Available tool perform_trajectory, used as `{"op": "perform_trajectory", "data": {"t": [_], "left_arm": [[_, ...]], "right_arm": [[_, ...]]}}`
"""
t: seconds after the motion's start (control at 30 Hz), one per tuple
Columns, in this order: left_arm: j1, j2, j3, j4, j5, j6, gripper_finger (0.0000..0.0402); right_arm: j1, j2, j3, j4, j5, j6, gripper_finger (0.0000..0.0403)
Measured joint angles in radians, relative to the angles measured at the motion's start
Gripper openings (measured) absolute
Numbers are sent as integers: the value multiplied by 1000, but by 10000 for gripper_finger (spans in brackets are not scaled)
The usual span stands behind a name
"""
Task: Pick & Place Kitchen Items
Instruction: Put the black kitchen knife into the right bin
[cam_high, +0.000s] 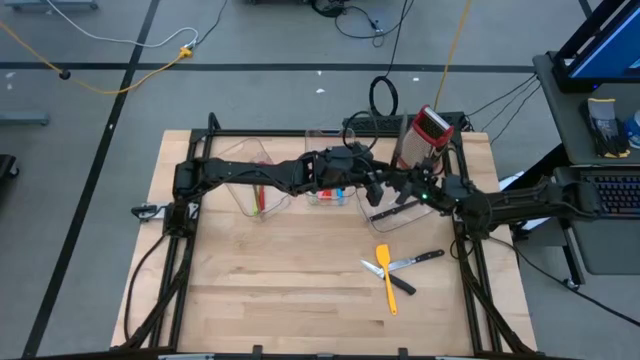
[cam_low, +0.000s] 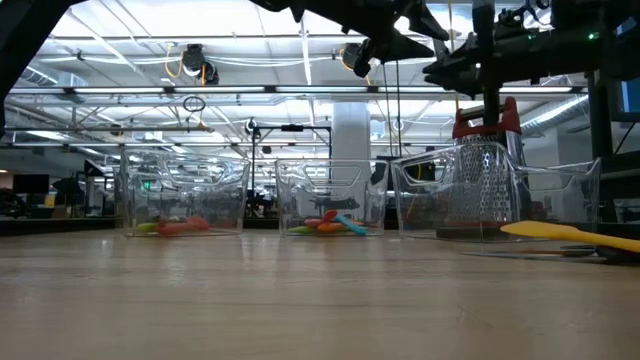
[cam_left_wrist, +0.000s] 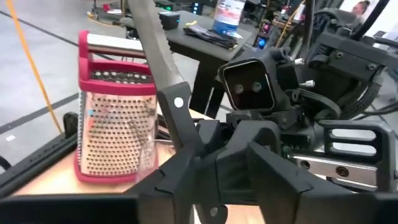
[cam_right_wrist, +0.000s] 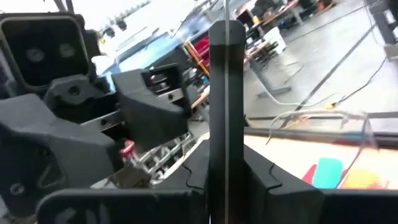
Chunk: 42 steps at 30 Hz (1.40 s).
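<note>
Mid-air handover at 1 o'clock over the surface (cam_high: 280, 290): right hand (cam_right_wrist: 227, 180) clamped on knife (cam_right_wrist: 227, 93); left hand (cam_left_wrist: 205, 180) loosening. Hold right firm, back left off straight.

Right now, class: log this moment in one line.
right jaws: shut on black-handled knife | left arm: alongside, over clear bins | table: yellow spatula, another knife
</note>
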Motion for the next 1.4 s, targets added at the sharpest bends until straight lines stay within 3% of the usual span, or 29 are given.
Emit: {"op": "perform_trajectory", "data": {"t": [0.3,0.63,1.03,1.4], "left_arm": [[-2,0,0,-14,-15,-47,200],[0,0,0,-202,-2,-48,178],[-15,0,0,-391,69,-152,174],[-23,-22,-1,-554,67,-52,175]], "right_arm": [[-13,-140,0,-166,-20,54,34],[-10,-266,0,-310,-53,175,34],[42,-281,0,-364,-72,265,34],[145,-281,0,-368,57,307,34]]}}
